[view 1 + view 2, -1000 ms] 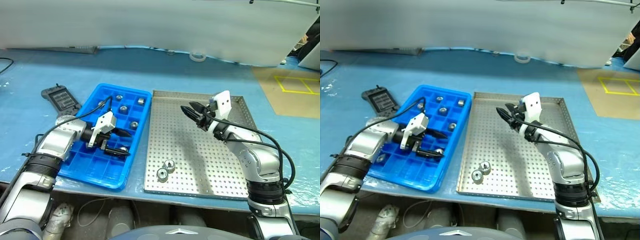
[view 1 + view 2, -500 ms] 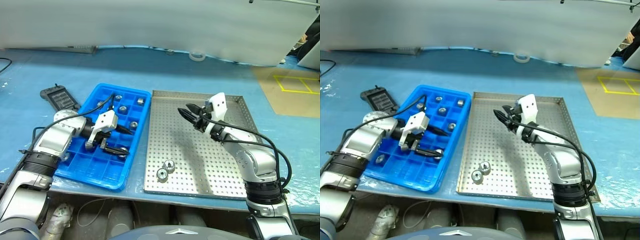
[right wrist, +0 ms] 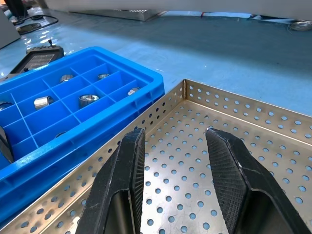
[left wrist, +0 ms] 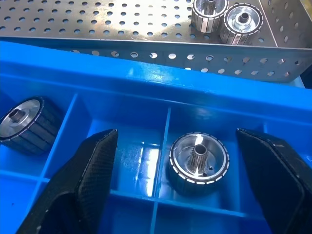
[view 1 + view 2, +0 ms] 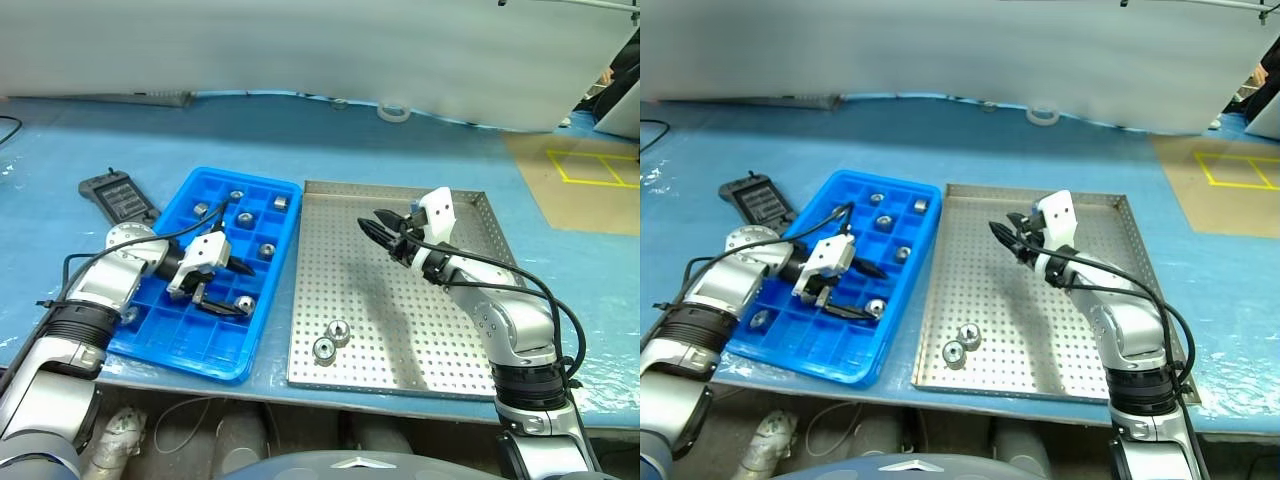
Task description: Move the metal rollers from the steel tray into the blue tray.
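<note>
— Since a second ago, what's different?

— Mostly the left gripper. It was over the blue tray before and it is still there, but it has tipped down a little toward the compartments. The roller it stands over now lies in a compartment near the edge of the blue tray that faces the steel tray, between the two black fingers without touching either.

— So the left fingers are apart?

— Spread wide, and empty. The roller sits on its end, hole up, free in its square.

— And the right gripper?

— The right gripper has kept its place, hanging over the far half of the steel tray, pointing toward the blue tray. Its fingers stand partly apart with only perforated metal showing between them; it carries nothing.

— Where are the rest of the rollers?

— Two rollers are left on the steel tray, touching each other, close to its near edge and on the side toward the blue tray. Several more rollers lie one to a compartment in the far rows of the blue tray, and another one sits two compartments along from the one under the left gripper.

— Anything else beside the blue tray?

— A dark controller lies on the blue table cover, just past the blue tray's far outer corner, away from the steel tray.
</note>
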You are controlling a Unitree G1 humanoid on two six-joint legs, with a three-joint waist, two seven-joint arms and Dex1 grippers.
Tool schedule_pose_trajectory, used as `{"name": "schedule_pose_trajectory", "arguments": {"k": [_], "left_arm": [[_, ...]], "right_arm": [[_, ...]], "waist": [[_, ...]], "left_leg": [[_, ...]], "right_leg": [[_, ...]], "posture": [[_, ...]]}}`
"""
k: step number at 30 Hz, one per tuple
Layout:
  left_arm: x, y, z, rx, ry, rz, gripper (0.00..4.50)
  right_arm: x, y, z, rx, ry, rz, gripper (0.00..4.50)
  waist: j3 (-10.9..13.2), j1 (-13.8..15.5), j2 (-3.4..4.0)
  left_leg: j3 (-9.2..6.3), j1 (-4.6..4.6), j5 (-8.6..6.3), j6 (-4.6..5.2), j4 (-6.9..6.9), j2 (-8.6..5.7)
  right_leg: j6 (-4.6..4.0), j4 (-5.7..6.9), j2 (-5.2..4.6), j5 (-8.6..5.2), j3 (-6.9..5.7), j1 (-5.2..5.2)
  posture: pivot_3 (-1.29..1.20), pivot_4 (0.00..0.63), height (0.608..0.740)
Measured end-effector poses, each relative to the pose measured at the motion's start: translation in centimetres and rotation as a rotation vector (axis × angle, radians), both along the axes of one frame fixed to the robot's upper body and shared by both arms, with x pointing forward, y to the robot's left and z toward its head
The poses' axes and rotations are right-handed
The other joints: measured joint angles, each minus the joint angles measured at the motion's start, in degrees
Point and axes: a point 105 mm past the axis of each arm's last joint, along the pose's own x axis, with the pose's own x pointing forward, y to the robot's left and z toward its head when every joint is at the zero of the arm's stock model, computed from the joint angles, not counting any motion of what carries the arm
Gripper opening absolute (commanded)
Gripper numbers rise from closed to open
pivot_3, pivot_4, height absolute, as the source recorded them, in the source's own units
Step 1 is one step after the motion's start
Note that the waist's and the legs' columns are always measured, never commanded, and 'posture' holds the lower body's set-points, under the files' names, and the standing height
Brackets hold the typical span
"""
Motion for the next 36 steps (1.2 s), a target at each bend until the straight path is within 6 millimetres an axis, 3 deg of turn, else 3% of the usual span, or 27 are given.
{"name": "schedule_pose_trajectory", "arguments": {"k": [12, 19, 23, 31, 36], "left_arm": [[-1.1, -3.1, -1.1, -0.108, 0.046, 0.011, 4.09], [-1.0, -3.6, -1.3, -0.132, 0.054, 0.023, 4.09], [-0.5, -4.2, -1.5, -0.166, 0.047, 0.033, 4.09], [2.5, -4.4, -1.5, -0.242, -0.024, 0.143, 4.09], [2.4, -4.0, -2.1, -0.253, -0.037, 0.093, 4.09]], "right_arm": [[0.0, 0.1, -0.1, -0.008, 0.004, 0.003, 2.04], [-0.1, -0.1, -0.3, -0.016, 0.010, 0.001, 2.04], [0.0, -0.1, -0.3, -0.016, 0.010, -0.002, 2.04], [-0.2, 0.1, -0.5, -0.032, 0.019, 0.021, 2.04], [-0.5, -0.4, -0.7, -0.068, 0.029, 0.038, 2.04]], "waist": [[0.0, 0.3, -0.01], [0.0, 0.3, 0.00], [0.0, 0.6, 0.01], [-0.1, 1.4, 0.04], [-0.3, 1.3, 0.31]], "left_leg": [[0.00, -0.02, -0.05, 0.09, 0.01, -0.09], [0.00, -0.01, -0.05, 0.08, 0.03, -0.08], [0.00, -0.01, -0.05, 0.08, 0.07, -0.13], [0.01, 0.07, -0.05, 0.08, 0.20, -0.36], [0.01, 0.30, -0.04, 0.08, 0.13, -0.32]], "right_leg": [[-0.01, -0.05, -0.08, 0.00, 0.02, 0.05], [-0.01, -0.05, -0.07, 0.00, 0.04, 0.05], [-0.01, -0.07, -0.09, -0.01, 0.09, 0.09], [-0.02, -0.23, -0.17, -0.01, 0.50, 0.04], [-0.02, -0.20, -0.15, -0.01, 0.50, 0.15]], "posture": [[-0.25, 0.150, 0.740], [-0.25, 0.150, 0.740], [-0.25, 0.150, 0.740], [-0.25, 0.150, 0.740], [-0.26, 0.150, 0.740]]}}
